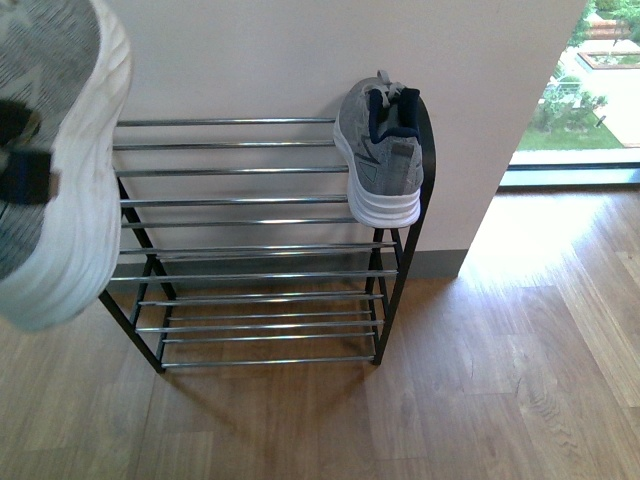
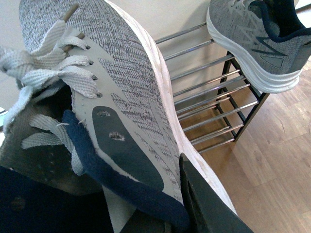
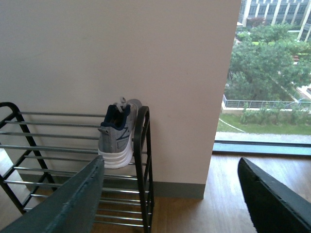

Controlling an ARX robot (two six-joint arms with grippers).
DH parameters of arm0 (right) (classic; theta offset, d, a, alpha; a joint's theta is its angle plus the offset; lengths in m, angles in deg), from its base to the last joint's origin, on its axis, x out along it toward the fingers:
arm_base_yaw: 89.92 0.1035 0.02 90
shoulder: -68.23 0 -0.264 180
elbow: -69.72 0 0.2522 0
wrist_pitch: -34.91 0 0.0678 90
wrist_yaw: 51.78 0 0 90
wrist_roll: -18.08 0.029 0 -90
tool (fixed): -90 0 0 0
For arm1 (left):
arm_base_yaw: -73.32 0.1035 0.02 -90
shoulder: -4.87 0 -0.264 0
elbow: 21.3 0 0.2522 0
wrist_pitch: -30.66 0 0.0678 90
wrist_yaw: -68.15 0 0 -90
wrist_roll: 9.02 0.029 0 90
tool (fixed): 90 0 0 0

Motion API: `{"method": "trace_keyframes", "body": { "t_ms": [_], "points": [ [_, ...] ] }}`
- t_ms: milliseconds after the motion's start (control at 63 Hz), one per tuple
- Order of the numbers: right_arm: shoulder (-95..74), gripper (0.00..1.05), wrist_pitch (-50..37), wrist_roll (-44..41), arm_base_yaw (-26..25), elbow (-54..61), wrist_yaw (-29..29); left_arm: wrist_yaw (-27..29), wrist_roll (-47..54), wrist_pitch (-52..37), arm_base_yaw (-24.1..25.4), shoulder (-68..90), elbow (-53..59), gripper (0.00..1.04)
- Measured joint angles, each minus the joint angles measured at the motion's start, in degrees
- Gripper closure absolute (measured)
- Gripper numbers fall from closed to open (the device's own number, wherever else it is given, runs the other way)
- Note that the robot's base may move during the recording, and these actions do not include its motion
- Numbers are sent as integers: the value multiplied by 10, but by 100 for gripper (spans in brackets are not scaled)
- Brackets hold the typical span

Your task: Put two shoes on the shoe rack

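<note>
Left claw point(image 2: 163, 204) is clamped on the held shoe point(image 1: 60, 170), pinching it at the navy collar edge with one dark finger point(image 2: 209, 204) pressed against the outside. From that grip the rest of the sneaker stretches away from the claw, grey laces loose and the thick white sole edge turned toward the shoe rack point(image 1: 250, 250). It's up in the air near the rack's left end and, as far as I can see, not touching any bars.

The second shoe point(image 1: 385, 150) is parked on the top tier, ahead of the left claw and off to its right. It's at the far right end of the bars, snug against the black side frame, white sole down and heel end facing back toward the robot.

Right claw point(image 3: 170, 165) is wide apart with nothing in it. Both of its dark fingers point(image 3: 73, 204) show in the wrist view with a big gap between them. The racked sneaker is well ahead of this claw and nowhere near touching it.

The rack is backed up against a pale wall point(image 1: 260, 50) on a wood floor point(image 1: 480, 380), and there's a window point(image 1: 590, 90) off past the right claw's side.
</note>
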Motion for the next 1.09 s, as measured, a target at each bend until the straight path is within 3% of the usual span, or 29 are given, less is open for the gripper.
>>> {"method": "trace_keyframes", "body": {
  "t_ms": [159,524,793,1095],
  "points": [
    [0,9,0,0,0,0,0,-35,46,17,9,153,-118,103],
    [0,9,0,0,0,0,0,-42,40,78,-16,446,-370,103],
    [0,9,0,0,0,0,0,-41,24,134,-59,585,-534,103],
    [0,9,0,0,0,0,0,-12,6,165,-71,657,-668,103]
  ]
}}
